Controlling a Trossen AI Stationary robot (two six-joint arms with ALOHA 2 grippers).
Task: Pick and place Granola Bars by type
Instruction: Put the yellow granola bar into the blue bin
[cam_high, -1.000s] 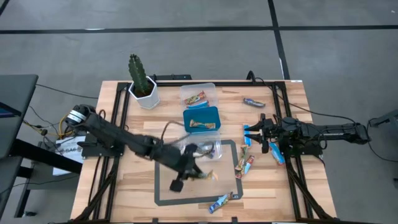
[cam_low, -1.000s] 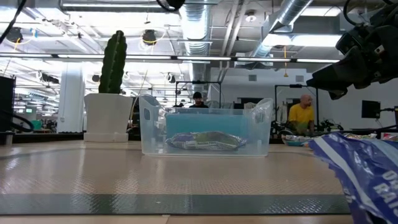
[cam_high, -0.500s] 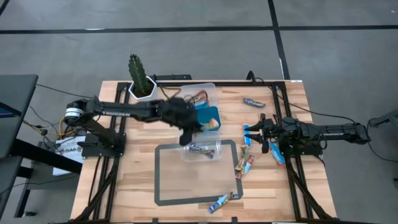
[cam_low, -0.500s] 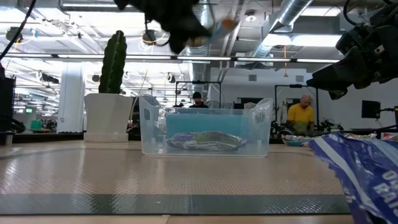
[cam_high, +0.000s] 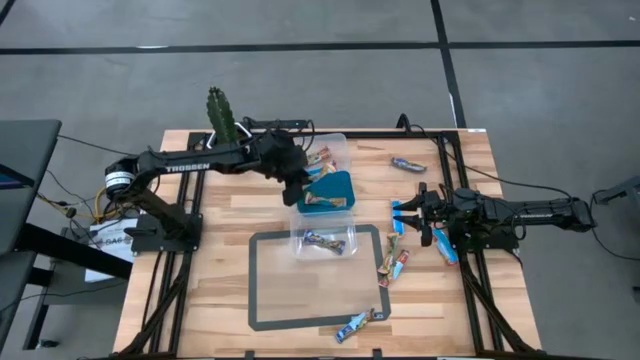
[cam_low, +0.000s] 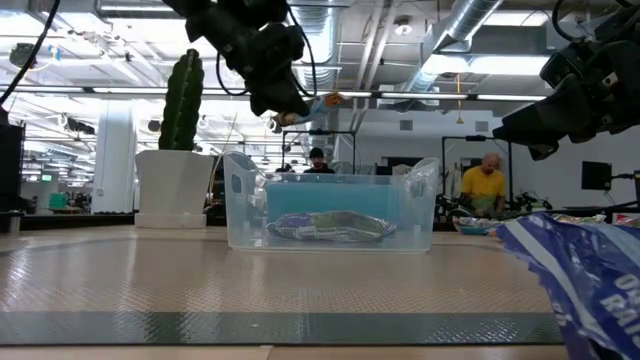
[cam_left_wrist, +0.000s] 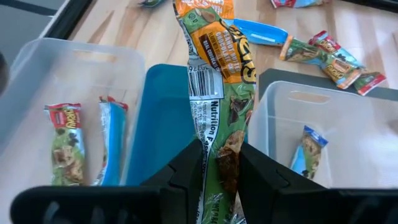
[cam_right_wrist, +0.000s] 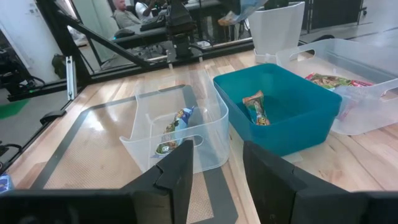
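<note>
My left gripper (cam_high: 300, 187) hangs above the blue tub (cam_high: 327, 193), shut on a granola bar (cam_left_wrist: 214, 56) with an orange-and-green wrapper. The bar also shows high in the low view (cam_low: 325, 100). A clear tub (cam_high: 322, 152) at the far side holds two bars; a nearer clear tub (cam_high: 322, 241) on the grey mat holds one blue bar. The blue tub holds one bar. My right gripper (cam_high: 405, 215) waits open at the table's right, nothing between its fingers. My left gripper pinches the bar between its two fingers near one end (cam_left_wrist: 219, 163), on the wrapper's flat faces. The fingers slant down from the table's left side and lie along the bar. The rest of the bar sticks out past the fingertips, lifted clear above the blue tub.
Several loose bars lie on the wood at the right (cam_high: 395, 262), one at the mat's near edge (cam_high: 360, 322) and one at the far right (cam_high: 408, 163). A potted cactus (cam_high: 228, 135) stands at the far left, close to the left arm.
My left gripper has swung from above the grey mat's near part toward the table's far edge, past the near clear tub, and now hangs over the blue tub. It has carried the bar along, clear of the table, and has turned as it went.
</note>
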